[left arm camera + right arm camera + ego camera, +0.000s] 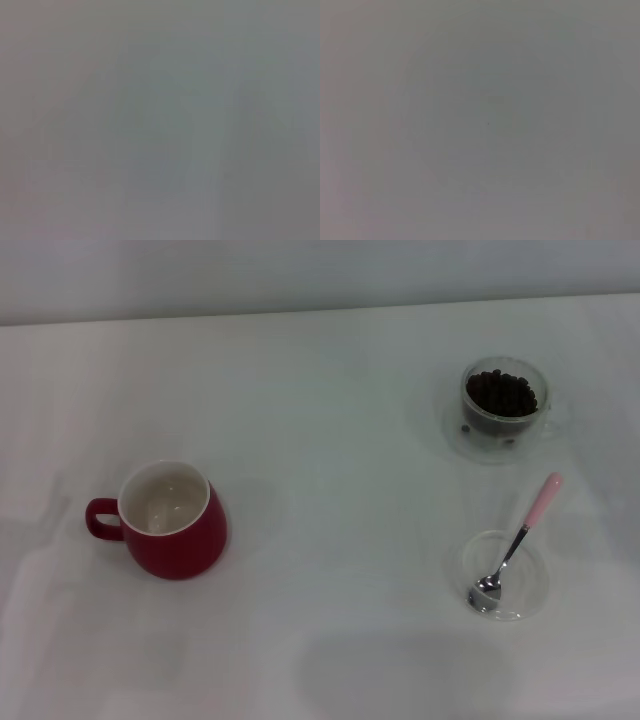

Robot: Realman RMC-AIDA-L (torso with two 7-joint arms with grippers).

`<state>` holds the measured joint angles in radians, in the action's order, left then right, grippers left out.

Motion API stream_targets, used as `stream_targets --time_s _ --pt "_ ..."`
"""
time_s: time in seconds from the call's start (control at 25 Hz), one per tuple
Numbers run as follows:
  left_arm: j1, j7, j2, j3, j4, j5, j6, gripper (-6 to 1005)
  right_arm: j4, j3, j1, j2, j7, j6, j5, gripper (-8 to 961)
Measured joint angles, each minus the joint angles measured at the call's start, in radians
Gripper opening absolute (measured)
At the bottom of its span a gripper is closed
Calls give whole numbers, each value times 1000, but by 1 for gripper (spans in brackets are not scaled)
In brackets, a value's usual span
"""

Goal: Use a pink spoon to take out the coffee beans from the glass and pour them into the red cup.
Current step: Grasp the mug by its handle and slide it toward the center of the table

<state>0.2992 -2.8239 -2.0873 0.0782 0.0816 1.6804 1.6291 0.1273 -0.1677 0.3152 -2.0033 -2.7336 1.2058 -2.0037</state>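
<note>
On the left, near side: the red cup (172,521) is standing upright on the white table (330,440), its cream inside showing empty and its loop handle pointing left.
Far right: the glass (500,406) is sitting upright, well apart from the red cup, and is holding the coffee beans (501,393) as a dark heap filling much of it.
Near right: the pink spoon (516,544) is lying with its metal bowl resting in a shallow clear dish (503,575), just nearer than the glass.
Spoon axis: the long axis is running from the bowl at the near end up to the pink handle at the far end, leaning slightly right, so the handle tip is pointing toward the glass side.
Left gripper: not showing in any view; its wrist view is giving only a featureless grey field, so finger state cannot be judged.
Right gripper: likewise not showing; nothing can be told of its fingers.
Progress: judged as not yet begun, the spoon lying untouched and the cup empty.
Governing relation: spoon and glass are both lying on the right, so the right arm is judged the nearer for the pickup, with the raised pink handle the likely grasp point.
</note>
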Motion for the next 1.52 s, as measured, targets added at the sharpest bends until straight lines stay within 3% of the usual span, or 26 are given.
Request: stream_targets --time_s 0.52,0.92,1.2,1.52 --pt "-9 -1 0 0 11 -33 -15 878 3 3 -2 0 0 -2 -3 765" --pt "-114 -3 0 0 26 -186 -34 879 16 11 -10 2 -5 -5 -6 765" --pt "-151 -3 -1 1 57 -228 -109 878 32 4 1 2 -6 -30 -3 765" --pt "-137 -3 2 2 64 -282 -253 878 38 -8 12 0 -6 -33 -1 765"
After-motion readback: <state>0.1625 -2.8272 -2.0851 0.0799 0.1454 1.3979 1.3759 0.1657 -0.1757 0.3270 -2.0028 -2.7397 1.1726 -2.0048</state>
